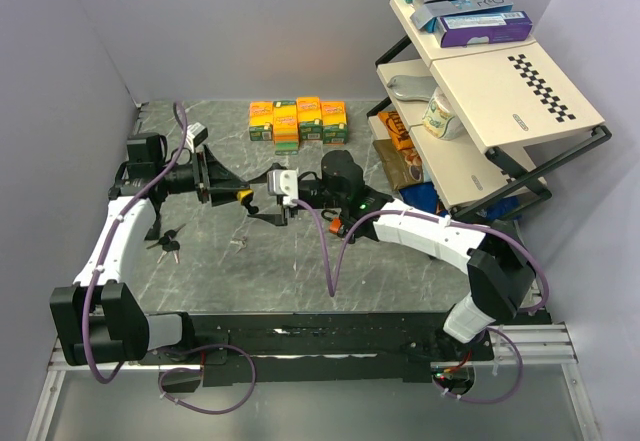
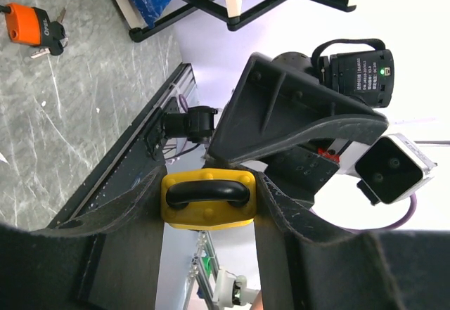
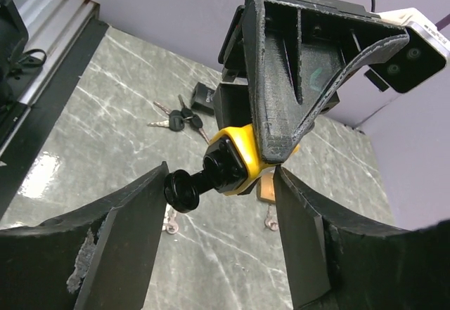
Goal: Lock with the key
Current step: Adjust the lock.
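My left gripper (image 1: 238,195) is shut on a yellow padlock (image 1: 246,198) and holds it above the table. In the left wrist view the padlock (image 2: 209,208), with its black shackle, sits between the fingertips. In the right wrist view the padlock (image 3: 239,152) has a black-headed key (image 3: 183,189) sticking out of its keyhole. My right gripper (image 3: 221,176) is open. Its jaws stand on either side of the key and the padlock's end, and the key head is close to the left finger (image 3: 133,218). In the top view it (image 1: 268,207) faces the left gripper.
Black keys with a dark lock (image 1: 168,241) lie on the table at the left. A small brass padlock (image 3: 266,187) and loose keys (image 3: 169,220) lie under the grippers. An orange padlock (image 2: 24,25) lies near the tilted shelf (image 1: 500,91). Coloured boxes (image 1: 298,121) stand at the back.
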